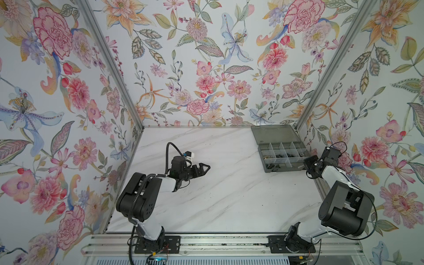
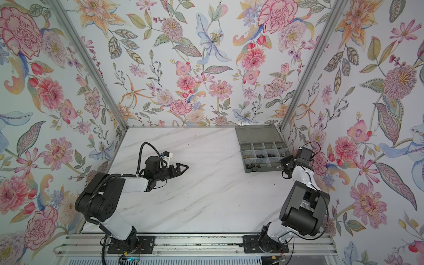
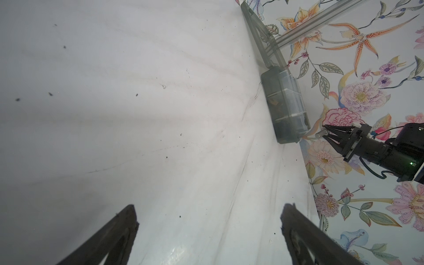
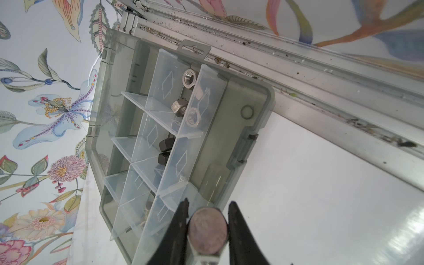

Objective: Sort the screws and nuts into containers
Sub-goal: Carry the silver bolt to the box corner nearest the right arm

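The smoky-grey organiser box (image 1: 282, 169) (image 2: 261, 169) lies open at the back right of the marble table. In the right wrist view its containers (image 4: 241, 137) hold silver nuts (image 4: 189, 78) and black hex nuts (image 4: 165, 145). My right gripper (image 4: 208, 204) (image 1: 300, 166) is shut on a silver screw (image 4: 207, 227) just off the box's near right corner. In the left wrist view that screw (image 3: 321, 133) pokes out of the fingertips, above the table. My left gripper (image 3: 208, 208) (image 1: 207, 166) hovers open over bare table at left of centre, nothing between its fingers.
The box's flat lid (image 1: 273, 134) lies open toward the back wall. An aluminium frame rail (image 4: 321, 75) runs along the table's right edge right beside the box. Floral walls close in three sides. Small dark specks (image 3: 50, 93) dot the marble.
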`<state>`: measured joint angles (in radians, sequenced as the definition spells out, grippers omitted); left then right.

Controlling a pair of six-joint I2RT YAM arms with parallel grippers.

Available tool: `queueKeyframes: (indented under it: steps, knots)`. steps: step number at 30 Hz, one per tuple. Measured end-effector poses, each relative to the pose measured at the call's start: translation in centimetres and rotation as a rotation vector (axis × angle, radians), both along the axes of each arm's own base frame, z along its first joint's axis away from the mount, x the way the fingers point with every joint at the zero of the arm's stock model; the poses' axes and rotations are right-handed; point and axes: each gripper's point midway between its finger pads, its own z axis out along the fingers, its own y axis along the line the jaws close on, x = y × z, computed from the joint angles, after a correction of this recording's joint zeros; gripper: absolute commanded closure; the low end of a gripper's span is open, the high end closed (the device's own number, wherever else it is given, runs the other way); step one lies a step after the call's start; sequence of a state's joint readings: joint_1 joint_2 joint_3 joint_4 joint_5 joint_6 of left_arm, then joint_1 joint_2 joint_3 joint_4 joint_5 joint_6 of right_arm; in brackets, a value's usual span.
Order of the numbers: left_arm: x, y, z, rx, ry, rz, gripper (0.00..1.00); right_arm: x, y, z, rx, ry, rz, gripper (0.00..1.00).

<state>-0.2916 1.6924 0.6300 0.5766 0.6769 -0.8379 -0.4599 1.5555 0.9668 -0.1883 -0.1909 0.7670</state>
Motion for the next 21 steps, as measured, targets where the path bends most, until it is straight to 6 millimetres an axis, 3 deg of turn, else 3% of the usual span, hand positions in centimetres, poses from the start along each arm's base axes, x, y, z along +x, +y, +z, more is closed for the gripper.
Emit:
queueKeyframes:
  steps: [10, 15, 21]
  knots:
    - [0.8, -0.1, 2.6, -0.012, -0.05, 0.005, 0.01, 0.8, -1.3, -1.8, 0.04, 0.001, -0.114, 1.0]
    - [0.7, 0.0, 2.5, -0.003, -0.04, 0.009, 0.01, 0.9, -1.5, -2.6, 0.055, 0.012, -0.141, 1.0]
    - [0.6, 0.0, 2.3, 0.0, -0.031, 0.009, 0.01, 1.5, -1.5, -2.1, 0.057, -0.02, -0.161, 1.0]
